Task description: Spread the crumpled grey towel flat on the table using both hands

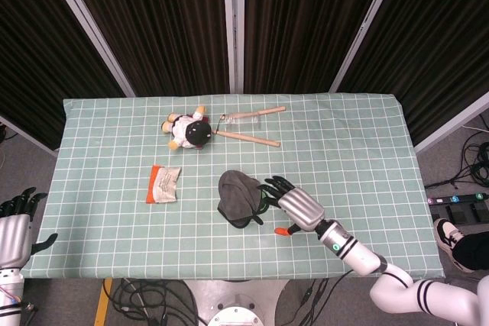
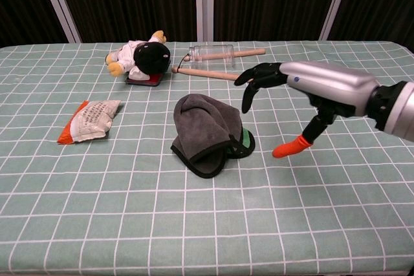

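Observation:
The crumpled grey towel [image 1: 238, 197] [image 2: 205, 132] lies bunched near the middle of the checked table, with a green tag at its right edge. My right hand [image 1: 294, 207] [image 2: 304, 86] hovers just right of the towel, above the cloth, fingers spread and empty, its orange-tipped thumb hanging down. Its dark fingertips [image 2: 252, 83] reach over the towel's right side without touching it. My left hand [image 1: 15, 227] stays off the table's near left corner, fingers apart, holding nothing; the chest view does not show it.
A plush doll [image 1: 188, 130] [image 2: 142, 55] lies at the back, beside a clear jar [image 2: 211, 52] and wooden sticks [image 1: 248, 137] [image 2: 217, 75]. An orange and white packet [image 1: 163, 183] [image 2: 88, 121] lies left of the towel. Green checked cloth covers the table [image 1: 351, 150].

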You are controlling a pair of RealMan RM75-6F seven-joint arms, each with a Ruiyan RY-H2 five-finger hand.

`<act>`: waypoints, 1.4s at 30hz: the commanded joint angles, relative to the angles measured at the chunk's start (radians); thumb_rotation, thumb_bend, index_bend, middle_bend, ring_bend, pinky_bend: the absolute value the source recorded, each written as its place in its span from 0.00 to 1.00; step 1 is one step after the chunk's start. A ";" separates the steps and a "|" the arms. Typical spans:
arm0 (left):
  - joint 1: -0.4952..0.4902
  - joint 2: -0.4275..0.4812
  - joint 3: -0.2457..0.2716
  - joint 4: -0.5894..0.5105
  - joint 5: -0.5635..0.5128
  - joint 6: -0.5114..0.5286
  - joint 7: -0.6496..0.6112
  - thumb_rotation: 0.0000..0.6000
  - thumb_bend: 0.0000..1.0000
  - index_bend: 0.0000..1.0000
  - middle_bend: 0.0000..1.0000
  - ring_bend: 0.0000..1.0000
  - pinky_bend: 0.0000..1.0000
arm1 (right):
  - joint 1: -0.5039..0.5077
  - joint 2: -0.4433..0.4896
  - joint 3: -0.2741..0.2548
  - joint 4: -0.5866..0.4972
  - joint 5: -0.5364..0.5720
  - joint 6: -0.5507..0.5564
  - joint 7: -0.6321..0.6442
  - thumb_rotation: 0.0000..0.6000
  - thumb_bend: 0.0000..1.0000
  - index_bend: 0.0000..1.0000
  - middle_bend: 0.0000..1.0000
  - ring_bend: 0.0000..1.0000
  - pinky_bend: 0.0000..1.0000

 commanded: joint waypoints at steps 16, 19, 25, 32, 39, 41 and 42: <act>0.005 -0.002 -0.003 0.021 -0.006 0.004 -0.021 1.00 0.04 0.29 0.24 0.21 0.21 | 0.103 -0.277 -0.005 0.309 0.032 0.017 -0.041 1.00 0.07 0.35 0.10 0.00 0.00; 0.006 0.000 -0.004 0.023 -0.007 0.004 -0.023 1.00 0.04 0.29 0.24 0.21 0.21 | 0.123 -0.307 0.003 0.349 0.036 0.026 -0.017 1.00 0.13 0.37 0.11 0.00 0.00; 0.004 0.000 -0.006 0.025 -0.009 0.002 -0.025 1.00 0.04 0.29 0.24 0.21 0.21 | 0.146 -0.332 0.004 0.390 0.041 0.046 -0.004 1.00 0.22 0.42 0.14 0.00 0.00; 0.001 0.000 -0.007 0.025 -0.005 0.002 -0.025 1.00 0.04 0.29 0.24 0.21 0.21 | 0.166 -0.336 0.010 0.379 0.054 0.067 0.034 1.00 0.26 0.45 0.16 0.00 0.00; 0.000 -0.001 -0.009 0.028 -0.005 0.001 -0.029 1.00 0.04 0.29 0.24 0.21 0.21 | 0.182 -0.359 0.024 0.390 0.082 0.069 0.002 1.00 0.31 0.67 0.21 0.00 0.00; -0.005 0.000 -0.011 0.029 -0.002 -0.003 -0.035 1.00 0.04 0.29 0.24 0.21 0.21 | 0.182 -0.366 0.031 0.392 0.094 0.075 -0.009 1.00 0.34 0.72 0.24 0.01 0.00; -0.008 0.001 -0.012 0.029 0.001 -0.006 -0.041 1.00 0.04 0.29 0.24 0.21 0.21 | 0.182 -0.367 0.034 0.392 0.099 0.077 -0.012 1.00 0.34 0.73 0.24 0.02 0.00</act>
